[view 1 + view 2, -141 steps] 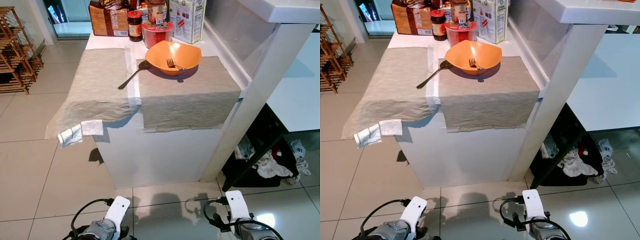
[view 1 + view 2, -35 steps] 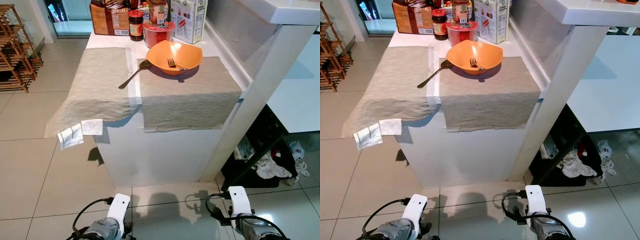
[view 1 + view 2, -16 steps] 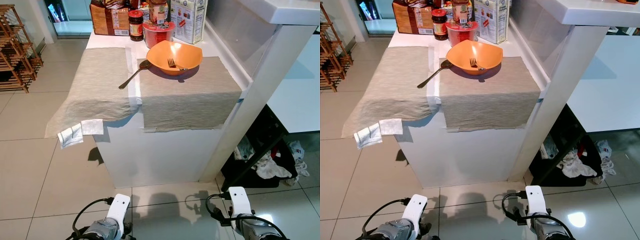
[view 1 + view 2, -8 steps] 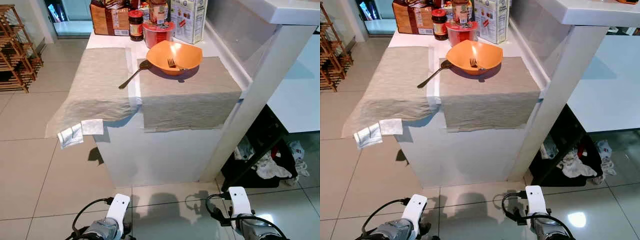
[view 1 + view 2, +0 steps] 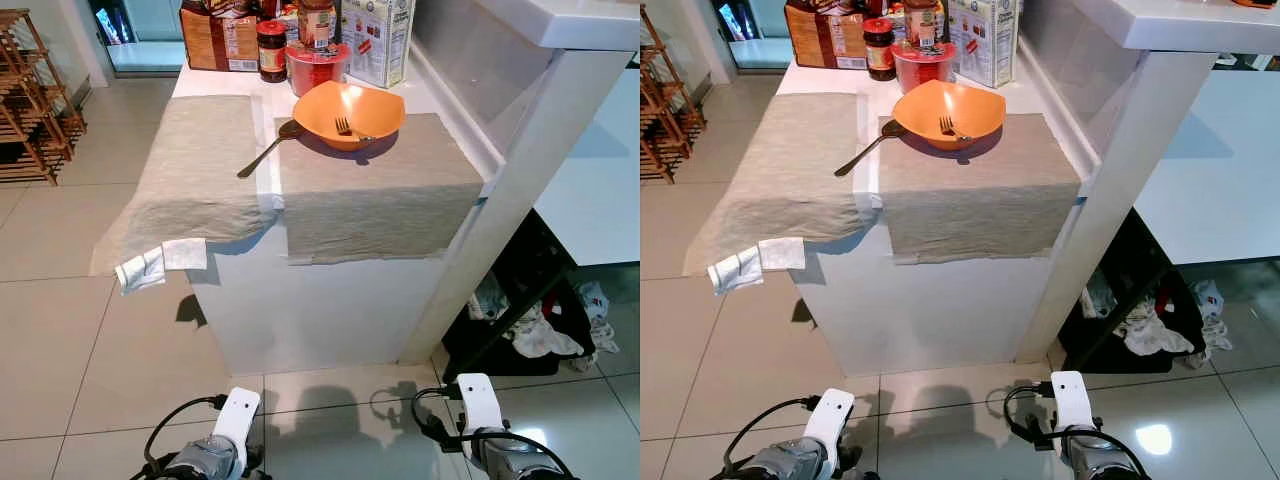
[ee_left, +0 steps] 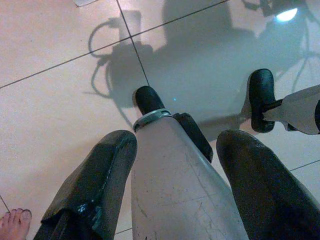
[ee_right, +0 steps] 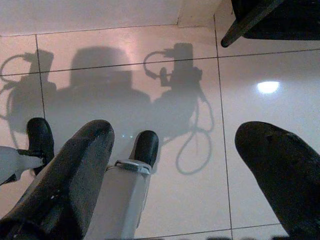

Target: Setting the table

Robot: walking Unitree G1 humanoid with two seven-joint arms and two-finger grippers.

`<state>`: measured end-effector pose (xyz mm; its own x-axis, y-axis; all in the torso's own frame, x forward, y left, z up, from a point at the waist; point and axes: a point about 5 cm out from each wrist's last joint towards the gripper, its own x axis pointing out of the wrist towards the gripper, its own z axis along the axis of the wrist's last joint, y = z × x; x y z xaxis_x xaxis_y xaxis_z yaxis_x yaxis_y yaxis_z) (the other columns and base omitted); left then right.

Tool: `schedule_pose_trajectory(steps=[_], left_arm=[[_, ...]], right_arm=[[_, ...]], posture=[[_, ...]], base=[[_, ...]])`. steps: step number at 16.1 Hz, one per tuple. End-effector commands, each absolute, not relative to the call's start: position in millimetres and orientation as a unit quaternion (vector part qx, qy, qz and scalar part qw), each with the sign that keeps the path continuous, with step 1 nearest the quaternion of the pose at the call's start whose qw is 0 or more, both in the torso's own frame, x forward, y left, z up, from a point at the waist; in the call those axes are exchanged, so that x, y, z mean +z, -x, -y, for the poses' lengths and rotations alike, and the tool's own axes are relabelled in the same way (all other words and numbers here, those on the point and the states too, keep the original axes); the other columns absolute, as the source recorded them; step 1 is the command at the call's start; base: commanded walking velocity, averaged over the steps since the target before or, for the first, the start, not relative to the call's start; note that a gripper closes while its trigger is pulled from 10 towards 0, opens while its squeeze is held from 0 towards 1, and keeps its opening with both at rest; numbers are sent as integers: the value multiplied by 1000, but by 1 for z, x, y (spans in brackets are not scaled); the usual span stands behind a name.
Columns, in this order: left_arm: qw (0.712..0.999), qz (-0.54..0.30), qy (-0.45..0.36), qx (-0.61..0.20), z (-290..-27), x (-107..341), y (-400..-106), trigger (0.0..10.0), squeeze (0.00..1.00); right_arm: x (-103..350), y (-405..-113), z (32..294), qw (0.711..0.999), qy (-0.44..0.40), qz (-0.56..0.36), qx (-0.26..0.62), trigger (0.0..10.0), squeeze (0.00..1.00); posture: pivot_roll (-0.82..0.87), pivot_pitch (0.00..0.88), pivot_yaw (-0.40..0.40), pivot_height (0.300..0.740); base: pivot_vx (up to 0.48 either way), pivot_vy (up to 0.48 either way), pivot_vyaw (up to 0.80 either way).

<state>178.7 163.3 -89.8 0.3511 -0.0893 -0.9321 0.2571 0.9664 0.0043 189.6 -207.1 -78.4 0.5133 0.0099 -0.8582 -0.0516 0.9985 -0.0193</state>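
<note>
Both grippers hang low over the tiled floor (image 5: pixel 60 340) in front of the counter, idle. Left gripper (image 6: pixel 177 150) has its two black fingers spread apart with nothing between them but the robot's own silver leg below; right gripper (image 7: pixel 175 150) is likewise spread wide, holding nothing.

Ahead stands the white counter (image 5: pixel 320 300), its near end facing the robot. Two grey-beige placemats lie side by side on it, both draping over the near edge: the left placemat (image 5: pixel 190 170) hangs down further at the counter's left corner, and the right placemat (image 5: pixel 375 190) runs along the right edge beside a white pillar (image 5: pixel 530 170). An orange bowl (image 5: pixel 348 113) sits at the far end of the right placemat, with a fork (image 5: pixel 345 126) resting inside it. A spoon (image 5: pixel 266 150) lies slanted across the gap between the two mats, its head touching the bowl's left side. Behind the bowl, at the far edge, stand a carton (image 5: pixel 378 38), a red tub (image 5: pixel 317 68) and a red-lidded jar (image 5: pixel 270 48). Two white tags (image 5: pixel 160 262) dangle from the left placemat's hanging corner. Someone's bare toes (image 6: pixel 14 222) show on the floor in the left wrist view.
</note>
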Motion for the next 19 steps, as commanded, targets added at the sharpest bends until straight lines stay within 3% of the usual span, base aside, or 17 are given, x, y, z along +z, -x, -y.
schedule_pose_trajectory(steps=[1,19], left_arm=[[817,-560,-79,-112,-163,-90,-178,10000,0],[815,-561,-86,-114,-164,-91,-176,10000,0]], right_arm=[[-79,-187,210,866,23,-499,12,10000,0],[-81,-185,209,865,29,-501,18,10000,0]], posture=[[-68,0,-9,740],[-65,0,-9,740]], base=[[0,0,0],[0,0,0]])
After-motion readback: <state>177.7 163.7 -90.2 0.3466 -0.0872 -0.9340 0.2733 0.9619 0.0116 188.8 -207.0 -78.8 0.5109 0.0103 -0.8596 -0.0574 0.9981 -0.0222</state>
